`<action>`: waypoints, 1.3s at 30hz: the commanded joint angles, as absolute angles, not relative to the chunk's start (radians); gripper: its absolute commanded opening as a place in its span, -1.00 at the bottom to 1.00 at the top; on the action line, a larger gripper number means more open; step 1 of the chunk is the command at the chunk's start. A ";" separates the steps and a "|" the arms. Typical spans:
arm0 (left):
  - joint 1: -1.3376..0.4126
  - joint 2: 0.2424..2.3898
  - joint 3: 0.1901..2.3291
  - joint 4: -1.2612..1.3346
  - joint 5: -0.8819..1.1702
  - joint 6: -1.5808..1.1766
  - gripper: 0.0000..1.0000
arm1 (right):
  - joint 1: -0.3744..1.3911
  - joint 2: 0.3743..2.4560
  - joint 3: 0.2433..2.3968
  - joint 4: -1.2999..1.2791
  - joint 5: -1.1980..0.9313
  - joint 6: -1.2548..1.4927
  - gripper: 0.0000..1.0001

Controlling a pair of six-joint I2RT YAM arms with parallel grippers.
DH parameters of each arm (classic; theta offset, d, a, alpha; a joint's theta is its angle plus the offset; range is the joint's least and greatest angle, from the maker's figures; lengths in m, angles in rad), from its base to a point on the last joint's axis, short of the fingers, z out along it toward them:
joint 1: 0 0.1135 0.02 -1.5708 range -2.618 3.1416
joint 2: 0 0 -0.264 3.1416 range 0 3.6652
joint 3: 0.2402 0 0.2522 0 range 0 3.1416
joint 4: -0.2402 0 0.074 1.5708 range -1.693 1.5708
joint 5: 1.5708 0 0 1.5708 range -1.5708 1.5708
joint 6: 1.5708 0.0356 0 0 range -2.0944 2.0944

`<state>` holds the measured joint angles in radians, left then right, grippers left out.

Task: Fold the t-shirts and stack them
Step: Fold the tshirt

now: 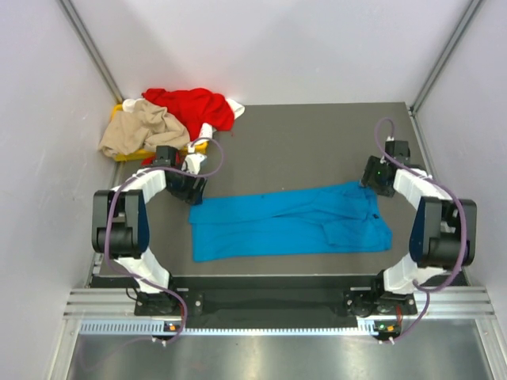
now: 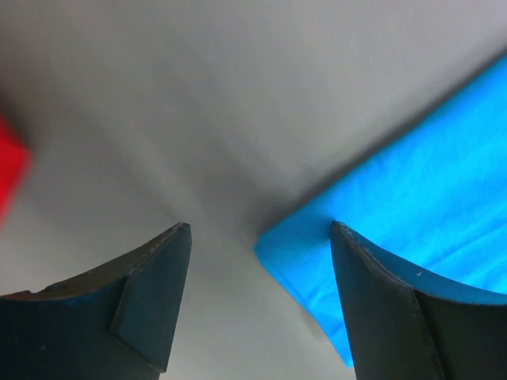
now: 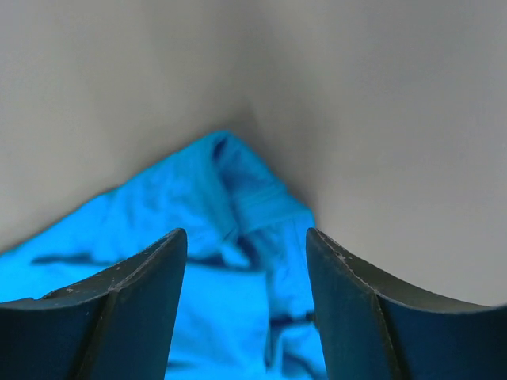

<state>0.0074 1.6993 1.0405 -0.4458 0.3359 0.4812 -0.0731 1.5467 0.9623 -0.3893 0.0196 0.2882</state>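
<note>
A bright blue t-shirt (image 1: 289, 222) lies folded lengthwise into a long band across the grey table. My left gripper (image 1: 192, 190) is open just above its far left corner, which shows in the left wrist view (image 2: 317, 245) between the fingers. My right gripper (image 1: 372, 180) is open above the shirt's far right end, where the collar (image 3: 253, 202) shows bunched. A red t-shirt (image 1: 194, 107) and a beige t-shirt (image 1: 139, 131) lie heaped at the back left, with a bit of white cloth (image 1: 234, 107) beside the red one.
A yellow tray (image 1: 131, 154) sits under the heap of shirts at the back left. Grey walls and metal frame posts close the table in on three sides. A metal rail (image 1: 269, 305) carries the arm bases at the near edge.
</note>
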 commanded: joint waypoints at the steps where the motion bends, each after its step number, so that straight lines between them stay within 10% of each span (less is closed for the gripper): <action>1: 0.003 1.698 0.997 -0.405 0.360 0.492 0.51 | -0.086 1.635 0.969 -0.298 -0.094 0.259 0.23; 4: 0.003 1.704 0.954 -0.359 0.336 0.494 0.37 | -0.094 1.701 1.002 -0.287 -0.092 0.261 0.08; 11: 0.003 1.703 0.936 -0.501 0.446 0.537 -1.00 | -0.110 1.848 1.098 -0.239 -0.182 0.261 -1.00; 17: -0.032 1.637 0.882 -0.633 0.450 0.618 -0.97 | -0.063 2.084 1.419 -0.247 -0.227 0.311 -1.00; 19: -0.055 1.614 0.876 -0.688 0.460 0.667 -0.67 | -0.025 2.194 1.541 -0.285 -0.227 0.322 -0.99; 25: -0.091 1.534 0.908 -0.877 0.405 0.687 -0.04 | -0.024 2.320 1.903 -0.403 -0.134 0.390 0.09; 30: -0.078 1.462 0.945 -0.931 0.368 0.663 0.29 | -0.077 2.153 1.846 -0.475 -0.037 0.315 0.27; 39: -0.098 1.638 1.054 -0.738 0.396 0.543 0.29 | -0.282 1.701 1.226 -0.318 -0.147 0.357 0.31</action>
<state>-0.0856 1.5562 1.0134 -0.8345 0.3843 0.5991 -0.2401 1.7775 1.3315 -0.4030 -0.0872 0.3408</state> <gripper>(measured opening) 0.645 0.655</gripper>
